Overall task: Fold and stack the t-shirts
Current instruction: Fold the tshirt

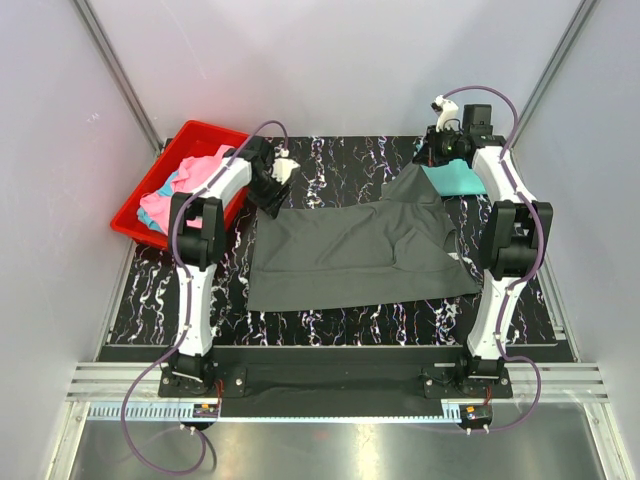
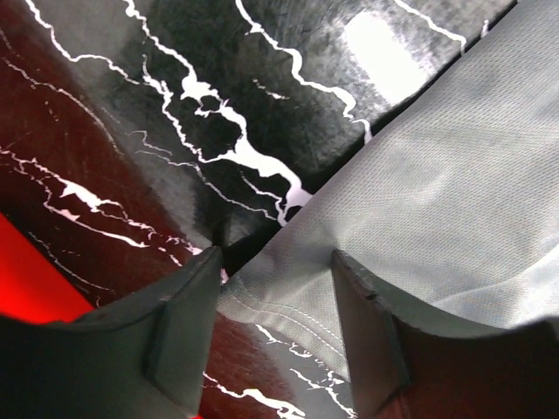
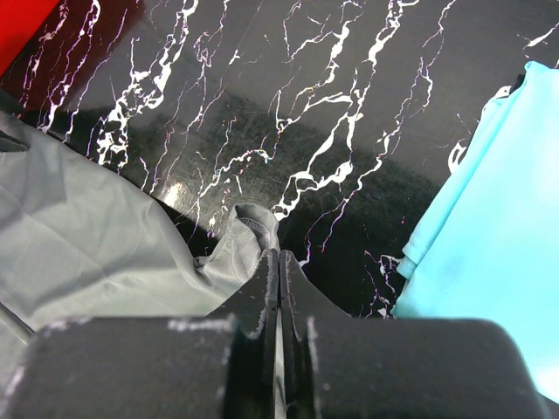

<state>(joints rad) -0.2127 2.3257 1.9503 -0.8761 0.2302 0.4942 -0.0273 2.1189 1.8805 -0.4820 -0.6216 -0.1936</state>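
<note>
My left claw (image 2: 275,259) stands partly spread. Its fingers sit astride the hemmed corner of the charcoal t-shirt (image 1: 350,255), with the cloth lying loose between them. That corner is at the shirt's 10 o'clock. My right claw (image 3: 279,262) is clamped tight on the shirt's edge at its 1 o'clock, where the cloth rises to a peak. The rest of the shirt lies spread across the middle of the marbled tabletop (image 1: 330,160), wrinkled toward 3 o'clock. The teal t-shirt (image 1: 462,180) lies at the tabletop's 2 o'clock, just beside the right claw. At 10 o'clock the red bin (image 1: 128,222) holds a pink t-shirt (image 1: 205,172) and a light blue t-shirt (image 1: 170,186), bunched together.
</note>
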